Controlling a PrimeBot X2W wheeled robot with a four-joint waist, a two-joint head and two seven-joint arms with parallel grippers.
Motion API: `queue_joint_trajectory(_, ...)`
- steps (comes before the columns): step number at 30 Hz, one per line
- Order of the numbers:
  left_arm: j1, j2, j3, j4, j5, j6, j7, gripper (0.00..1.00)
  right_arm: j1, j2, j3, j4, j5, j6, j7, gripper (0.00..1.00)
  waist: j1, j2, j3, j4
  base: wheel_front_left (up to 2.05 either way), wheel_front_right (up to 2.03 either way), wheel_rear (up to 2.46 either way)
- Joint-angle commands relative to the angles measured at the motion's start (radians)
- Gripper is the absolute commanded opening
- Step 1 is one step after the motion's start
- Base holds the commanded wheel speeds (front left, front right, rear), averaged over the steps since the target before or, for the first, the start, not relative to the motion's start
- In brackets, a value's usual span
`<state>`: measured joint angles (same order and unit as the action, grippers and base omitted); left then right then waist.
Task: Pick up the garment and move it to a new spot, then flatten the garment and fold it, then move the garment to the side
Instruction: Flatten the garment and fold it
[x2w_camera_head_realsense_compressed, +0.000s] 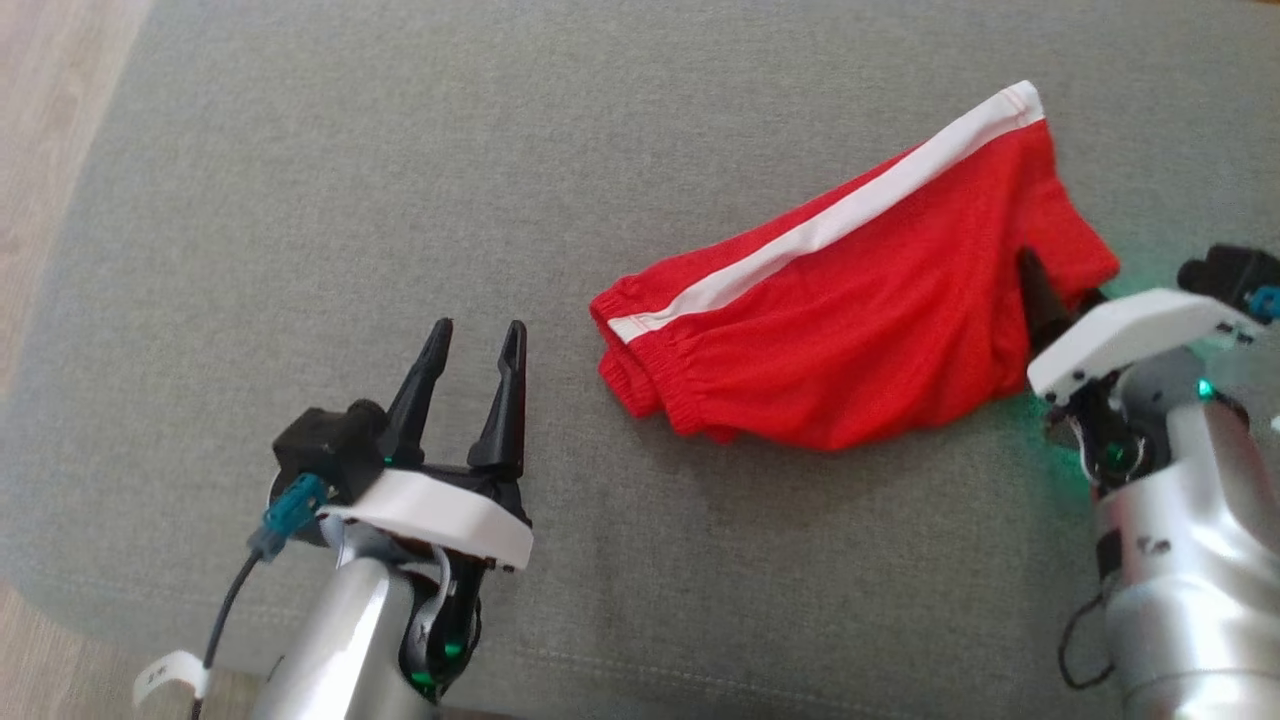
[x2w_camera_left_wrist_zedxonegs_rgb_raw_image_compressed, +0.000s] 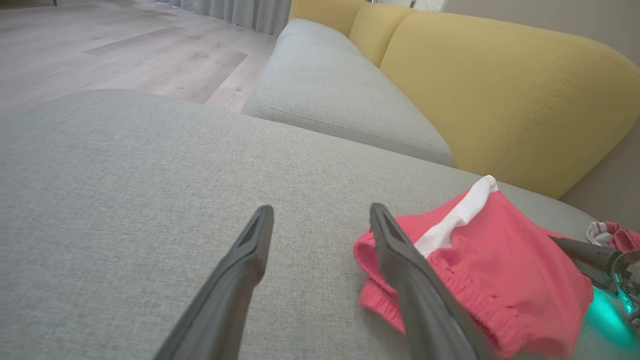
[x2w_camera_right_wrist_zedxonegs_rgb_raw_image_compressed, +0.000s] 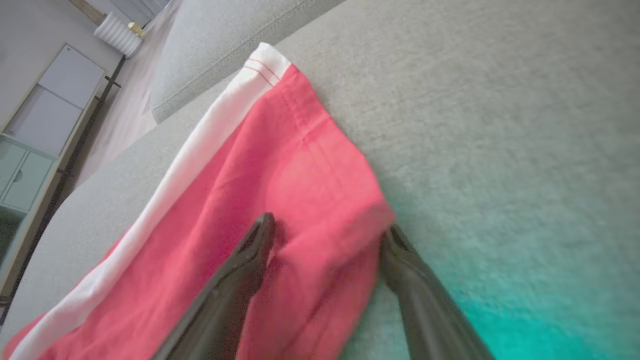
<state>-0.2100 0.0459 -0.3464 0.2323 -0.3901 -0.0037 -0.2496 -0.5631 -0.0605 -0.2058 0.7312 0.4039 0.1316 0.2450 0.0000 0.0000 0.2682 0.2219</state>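
The garment (x2w_camera_head_realsense_compressed: 850, 300) is a pair of red shorts with a white side stripe, lying crumpled on the grey sofa cushion (x2w_camera_head_realsense_compressed: 300, 200), right of centre. My left gripper (x2w_camera_head_realsense_compressed: 478, 330) hovers open over bare cushion, a short way left of the elastic waistband. In the left wrist view the garment (x2w_camera_left_wrist_zedxonegs_rgb_raw_image_compressed: 490, 250) lies just right of the left gripper (x2w_camera_left_wrist_zedxonegs_rgb_raw_image_compressed: 321, 210). My right gripper (x2w_camera_head_realsense_compressed: 1065, 295) is at the garment's right edge. In the right wrist view, the right gripper (x2w_camera_right_wrist_zedxonegs_rgb_raw_image_compressed: 327, 230) stands open with a raised fold of the red cloth (x2w_camera_right_wrist_zedxonegs_rgb_raw_image_compressed: 280, 165) between its fingers, one finger on the cloth and one beside it.
A yellow backrest (x2w_camera_left_wrist_zedxonegs_rgb_raw_image_compressed: 500, 90) rises behind the cushion, and a second grey seat cushion (x2w_camera_left_wrist_zedxonegs_rgb_raw_image_compressed: 330, 95) adjoins it. Wooden floor (x2w_camera_head_realsense_compressed: 40, 150) lies past the cushion's left edge. Another red and white cloth (x2w_camera_left_wrist_zedxonegs_rgb_raw_image_compressed: 612, 235) lies near the backrest. A pale cabinet (x2w_camera_right_wrist_zedxonegs_rgb_raw_image_compressed: 30, 150) stands across the room.
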Motion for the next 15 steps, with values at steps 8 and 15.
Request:
queue_joint_trajectory(8, -0.042, 0.004, 0.029, -0.029, -0.006, 0.010, -0.012, 1.00, -0.048, 0.010, 0.073, 0.051, 0.045, -0.001, 0.004, 0.00, 0.0000, 0.0000, 0.004, 0.008, 0.00, 0.00, 0.00)
queue_joint_trajectory(15, -0.033, 0.004, 0.041, -0.017, 0.002, 0.009, -0.012, 1.00, -0.044, 0.010, 0.086, 0.054, 0.021, -0.001, -0.110, 0.00, 0.0000, 0.0000, -0.026, -0.029, 0.00, 0.00, 0.00)
